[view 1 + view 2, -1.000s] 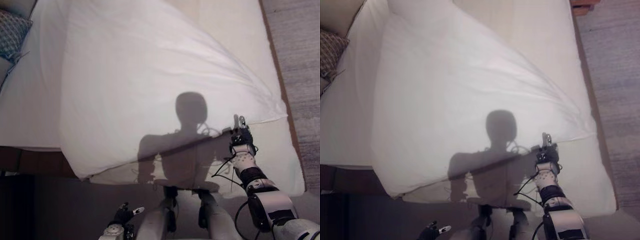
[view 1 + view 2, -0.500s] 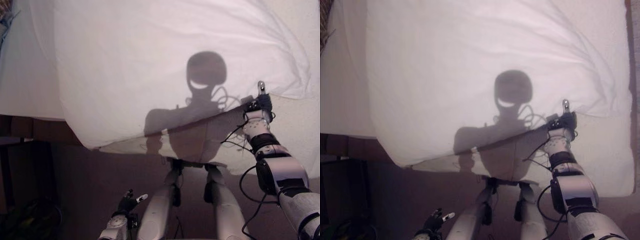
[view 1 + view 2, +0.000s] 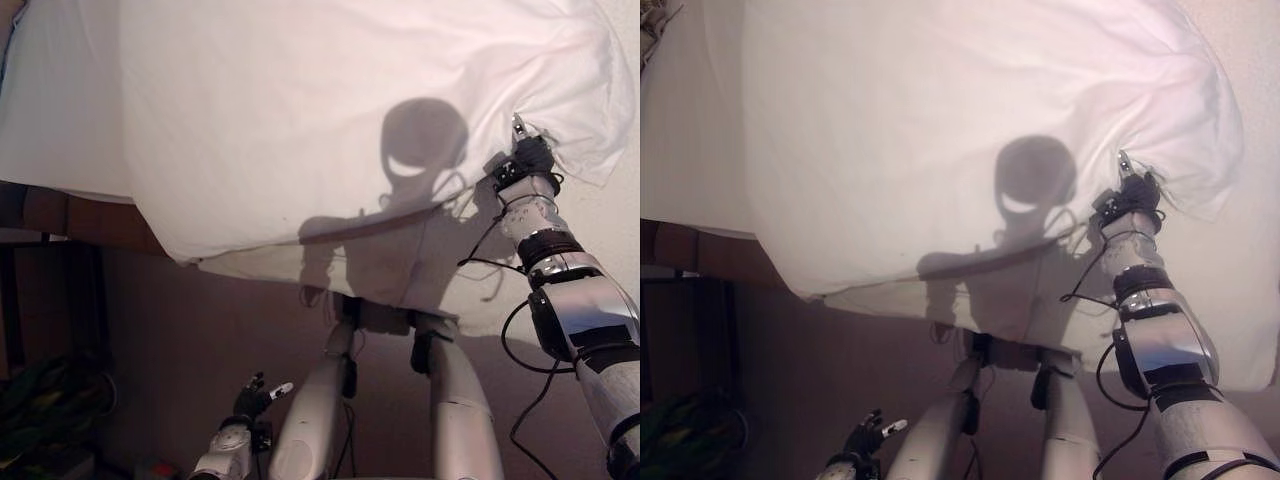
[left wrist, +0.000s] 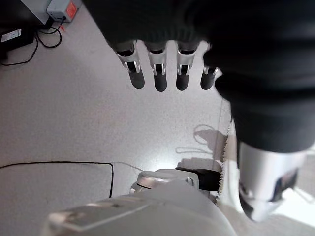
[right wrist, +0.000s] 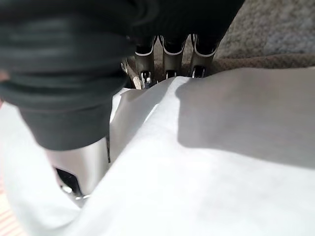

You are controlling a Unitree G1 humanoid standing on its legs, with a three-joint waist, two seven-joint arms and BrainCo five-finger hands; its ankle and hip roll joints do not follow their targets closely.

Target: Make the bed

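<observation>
While your right hand (image 3: 530, 158) is pinching the white duvet's (image 3: 330, 110) edge, lifting it above the mattress (image 3: 1240, 290), your left hand (image 4: 162, 73) is hanging relaxed, holding nothing — spreading is remaining, cover lying skewed.

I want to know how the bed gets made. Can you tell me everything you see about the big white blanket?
The blanket is plain white, soft-looking cloth, puffy and lightly wrinkled. It lies spread over the bed, covering most of it, and its near edge runs slantwise across the mattress, leaving a strip bare at the near side. One corner, on the robot's right, is bunched up where the right robot hand holds it, with cloth between the fingers and thumb. The left robot hand hangs low, away from it.
</observation>
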